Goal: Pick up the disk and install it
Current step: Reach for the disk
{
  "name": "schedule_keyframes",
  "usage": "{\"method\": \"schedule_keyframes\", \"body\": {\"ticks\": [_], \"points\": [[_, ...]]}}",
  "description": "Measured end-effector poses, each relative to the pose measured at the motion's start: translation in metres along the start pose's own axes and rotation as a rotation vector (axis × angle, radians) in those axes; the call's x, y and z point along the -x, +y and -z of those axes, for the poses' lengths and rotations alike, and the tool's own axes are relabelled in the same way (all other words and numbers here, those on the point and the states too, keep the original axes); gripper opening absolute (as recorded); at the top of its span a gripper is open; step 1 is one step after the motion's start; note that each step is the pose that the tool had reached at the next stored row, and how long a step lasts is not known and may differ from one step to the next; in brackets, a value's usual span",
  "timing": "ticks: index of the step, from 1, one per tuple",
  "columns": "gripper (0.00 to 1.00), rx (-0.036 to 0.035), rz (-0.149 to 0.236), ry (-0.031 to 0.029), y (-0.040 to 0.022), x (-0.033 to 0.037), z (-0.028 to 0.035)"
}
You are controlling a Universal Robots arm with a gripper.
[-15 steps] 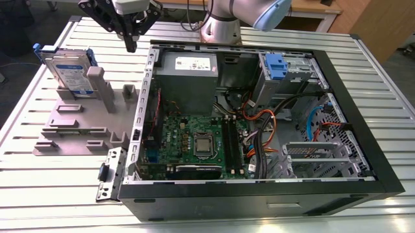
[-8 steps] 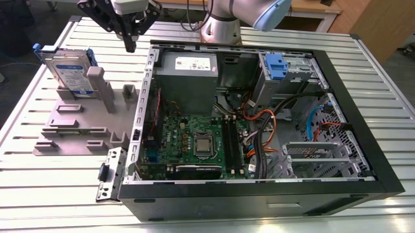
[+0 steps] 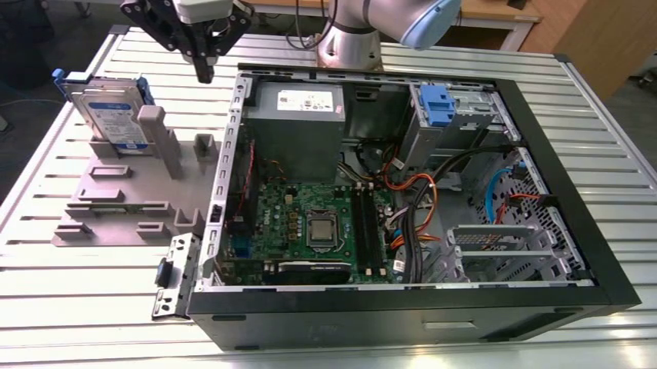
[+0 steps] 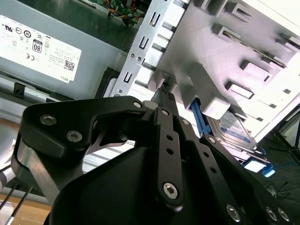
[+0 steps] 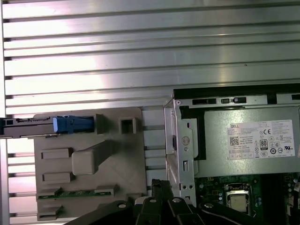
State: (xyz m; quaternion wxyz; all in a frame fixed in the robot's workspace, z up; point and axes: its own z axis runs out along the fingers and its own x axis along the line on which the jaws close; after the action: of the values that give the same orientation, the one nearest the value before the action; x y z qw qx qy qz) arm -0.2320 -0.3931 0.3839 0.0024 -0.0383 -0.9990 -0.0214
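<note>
The gripper (image 3: 205,71) hangs above the bench (image 3: 92,307) with its fingers drawn together on nothing, over the strip between the grey fixture (image 3: 123,207) and the rear corner of the open computer case (image 3: 359,319). In both wrist views the dark finger links taper to a single closed tip. Just beyond it, toward the exterior view's left, the disk (image 3: 108,115) stands on its long edge in a slot at the far end of the fixture, label outward, leaning against an upright post (image 3: 154,134). I judge it is parked this way so that its top edge and blue frame stay free for a grasp from above. The gripper is near the disk but apart from it. In the first wrist view the disk (image 5: 28,127) shows edge-on, and a thin green board (image 5: 77,191), perhaps a memory module, lies in another of the fixture's slots. The case lies on its side with the panel off, so its inside faces up and can be reached from overhead. It holds a grey power supply (image 3: 298,123) with a white sticker in the corner nearest the gripper, a green motherboard (image 3: 355,215) with its processor socket (image 3: 320,228), a tangle of cables (image 3: 416,192), a bare blue clip (image 3: 436,104) in a bay at the far side, and a metal drive cage (image 3: 493,246) at the near corner on the exterior view's right. The disk is not yet in the case.
</note>
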Motion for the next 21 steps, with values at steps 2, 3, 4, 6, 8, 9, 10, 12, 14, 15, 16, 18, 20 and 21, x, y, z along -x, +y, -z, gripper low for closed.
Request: {"method": "schedule_keyframes", "body": {"ticks": [2,3,4,6,8,9,10,12,14,15,16,18,20,21], "points": [[0.11,-0.0001,0.0,0.0,0.0,-0.0004,-0.0001],[0.11,0.0,0.0,0.0,-0.0001,-0.0006,-0.0001],[0.11,0.0,0.0,0.0,-0.0001,-0.0009,-0.0001],[0.11,0.0,0.0,0.0,-0.0001,-0.0013,-0.0002],[0.11,-0.0001,0.0,0.0,-0.0002,-0.0018,-0.0003],[0.11,-0.0001,0.0,0.0,-0.0002,-0.002,-0.0003],[0.11,0.0,0.0,0.0,-0.0002,-0.0023,-0.0004],[0.11,-0.0001,0.0,0.0,-0.0002,-0.0028,-0.0004],[0.11,-0.0001,0.0,0.0,-0.0003,-0.0033,-0.0005],[0.11,0.0,0.0,0.0,-0.0003,-0.0036,-0.0006],[0.11,0.0,0.0,0.0,-0.0003,-0.0038,-0.0006],[0.11,-0.0001,0.0,0.0,-0.0004,-0.0044,-0.0007],[0.11,0.0,0.0,0.0,-0.0004,-0.0048,-0.0007],[0.11,0.0,0.0,0.0,-0.0004,-0.0051,-0.0008]]}}
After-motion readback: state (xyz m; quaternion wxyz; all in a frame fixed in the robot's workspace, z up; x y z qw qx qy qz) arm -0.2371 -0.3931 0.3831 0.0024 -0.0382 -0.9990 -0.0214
